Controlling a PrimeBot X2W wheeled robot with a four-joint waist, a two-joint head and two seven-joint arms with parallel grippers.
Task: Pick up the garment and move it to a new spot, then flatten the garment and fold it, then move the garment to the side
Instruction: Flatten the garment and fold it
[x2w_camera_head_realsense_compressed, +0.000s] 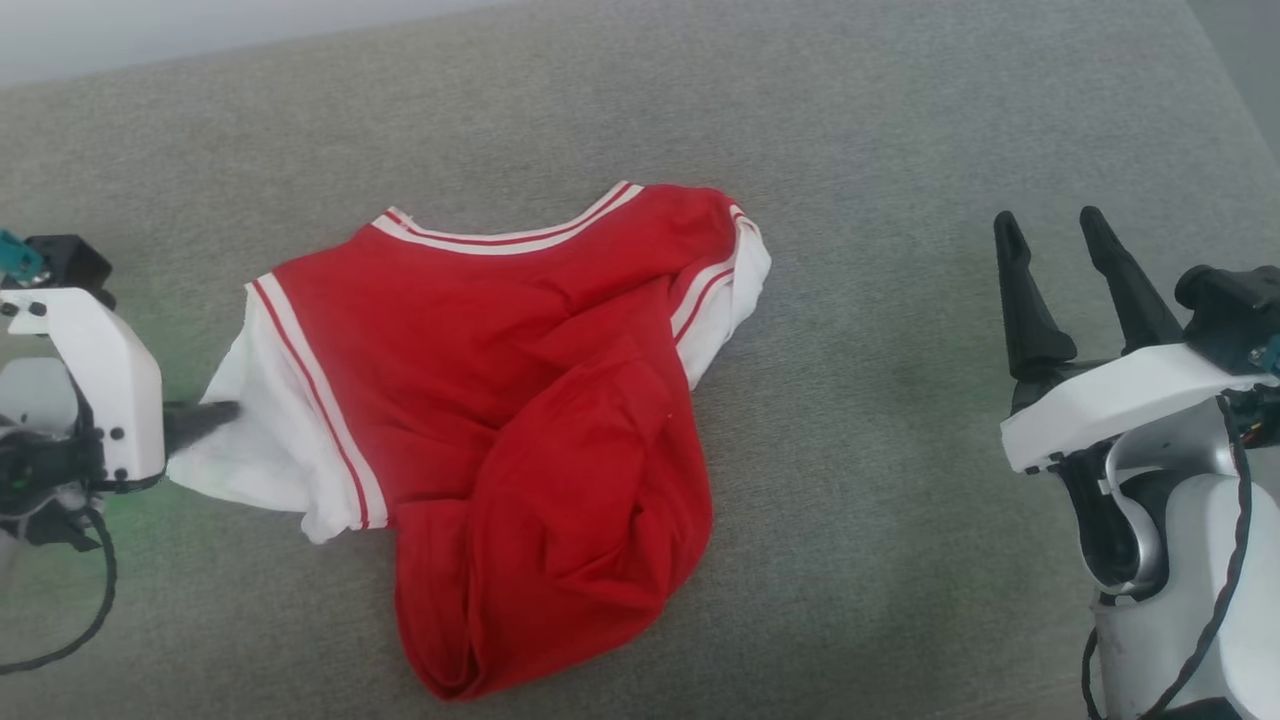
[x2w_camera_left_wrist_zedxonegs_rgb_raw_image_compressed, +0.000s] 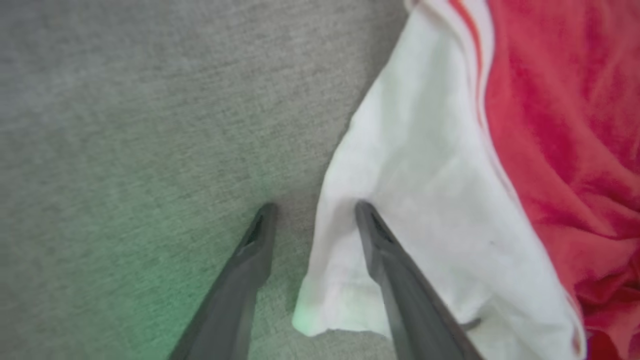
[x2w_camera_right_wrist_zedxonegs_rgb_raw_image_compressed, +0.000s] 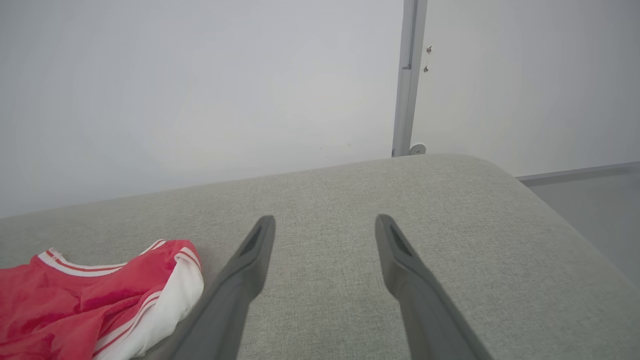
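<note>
L claw (x2w_camera_left_wrist_zedxonegs_rgb_raw_image_compressed: 315, 207), jaws wide, straddled the hem of the white sleeve (x2w_camera_left_wrist_zedxonegs_rgb_raw_image_compressed: 425, 175): one finger (x2w_camera_left_wrist_zedxonegs_rgb_raw_image_compressed: 395, 280) sat over the cloth, the other over bare grey fabric-covered surface (x2w_camera_head_realsense_compressed: 880, 150); nothing clamped. Garment (x2w_camera_head_realsense_compressed: 520, 400), red w/ white sleeves & striped trim, lay crumpled mid-surface, well clear of the R edge. Its collar (x2w_camera_head_realsense_compressed: 510, 238) faced the far edge; the lower body was folded over itself & bunched toward the near edge. The 2nd sleeve (x2w_camera_head_realsense_compressed: 725, 300) curled under at the side nearer the R edge. R claw (x2w_camera_head_realsense_compressed: 1050, 222), jaws wide & empty, hovered toward the R edge, well apart from the cloth, fingers pointing at the far edge. Pale wall (x2w_camera_right_wrist_zedxonegs_rgb_raw_image_compressed: 200, 75) stood behind the far edge.
</note>
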